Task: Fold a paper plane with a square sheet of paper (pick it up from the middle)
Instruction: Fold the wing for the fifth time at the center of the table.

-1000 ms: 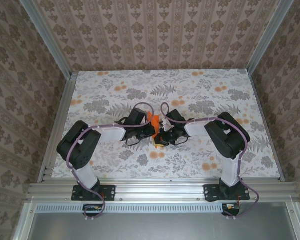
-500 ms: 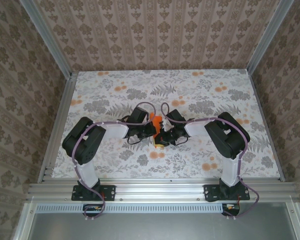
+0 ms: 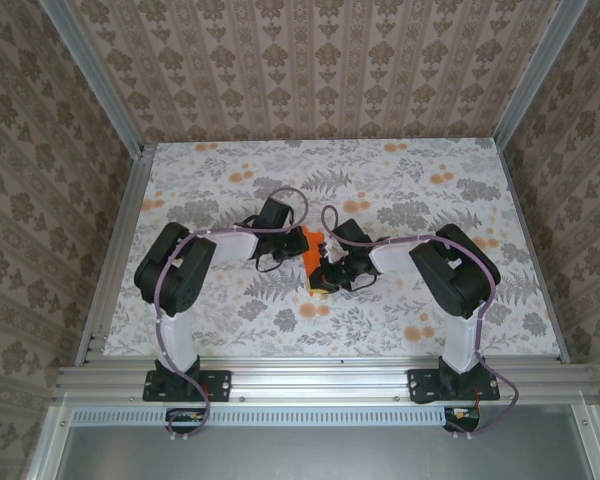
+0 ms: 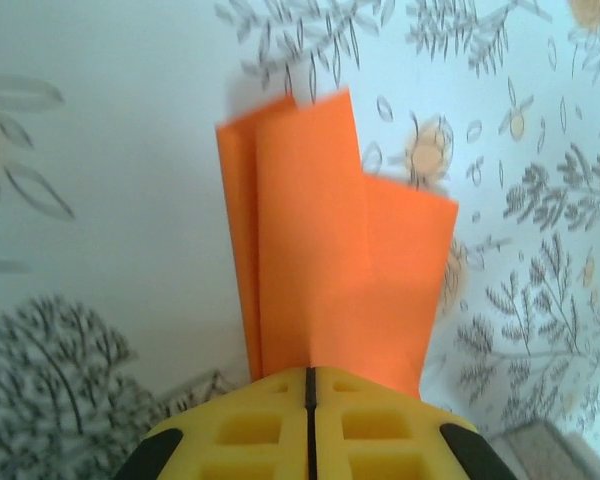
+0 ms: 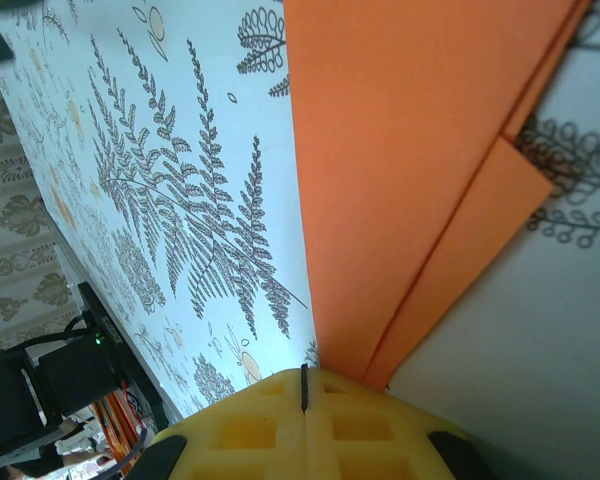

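Folded orange paper (image 4: 320, 250) (layered flaps) over floral table (image 3: 430, 300), pressed by left hand (image 4: 308, 378), also by right hand (image 5: 303, 378)

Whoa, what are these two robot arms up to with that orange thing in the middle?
They are folding a paper plane. The left arm and the right arm meet over the middle of the flower-patterned table, and each has its yellow jaws shut and pressing on the orange sheet of paper, one from each side. The paper already lies in several overlapping folded layers, but it does not look like a finished pointed plane yet.
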